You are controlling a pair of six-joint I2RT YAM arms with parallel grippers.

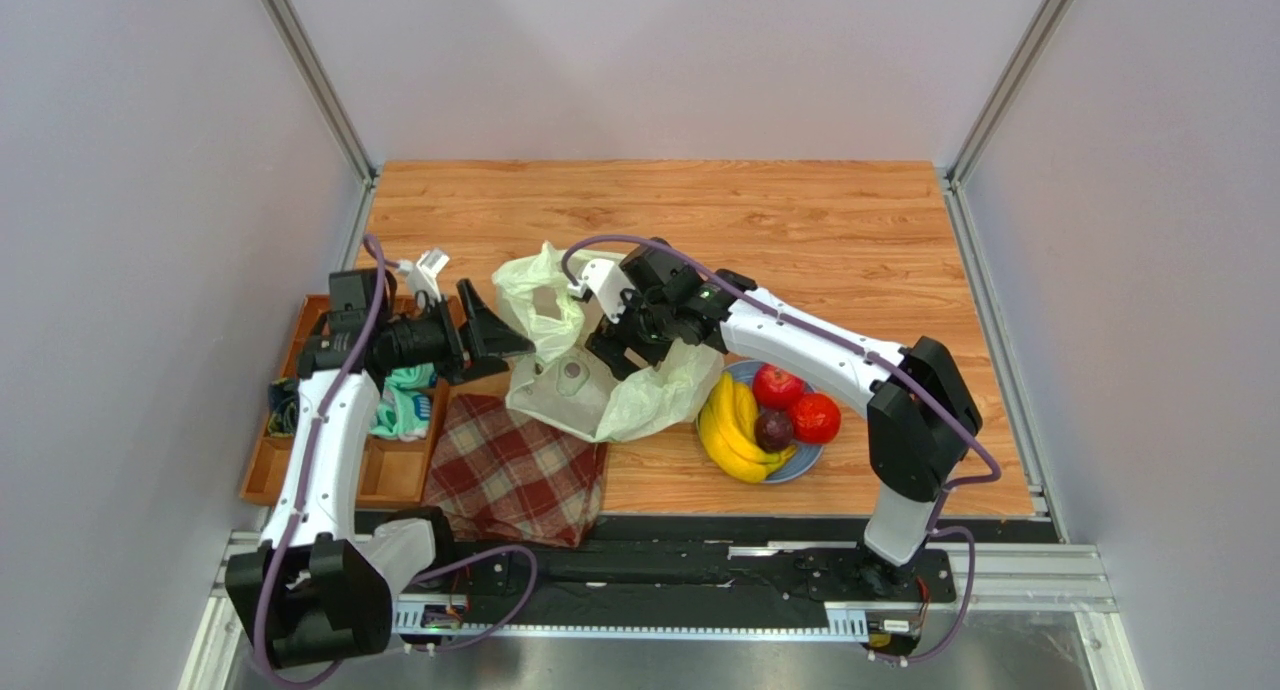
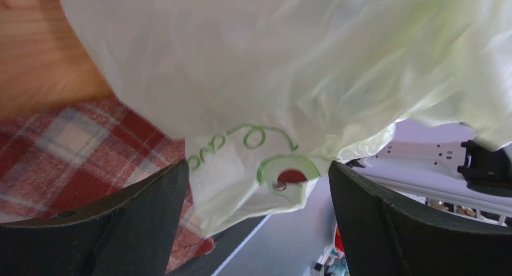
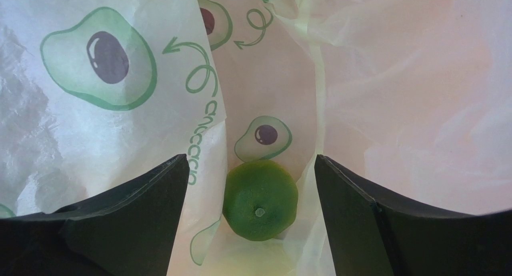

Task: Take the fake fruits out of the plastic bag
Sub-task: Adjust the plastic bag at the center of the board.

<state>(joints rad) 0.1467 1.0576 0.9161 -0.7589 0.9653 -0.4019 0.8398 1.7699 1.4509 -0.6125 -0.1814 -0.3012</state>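
- The plastic bag point(image 1: 564, 383) hides the green fruit point(image 3: 260, 199) from the top camera.
- Wooden tray point(image 1: 394, 473) contents, left centre: half covered by the left arm point(image 1: 323, 435), too small to name.

L arm point(image 1: 320, 438) up from base, wrist turned to its right, L hand point(image 2: 258, 174) jaws wide apart. R arm point(image 1: 819, 348) stretched across leftward, R hand point(image 3: 252, 168) angled down, jaws spread too.

Bright even light, soft shadows, plastic bag point(image 2: 270, 60) perhaps blurred up close
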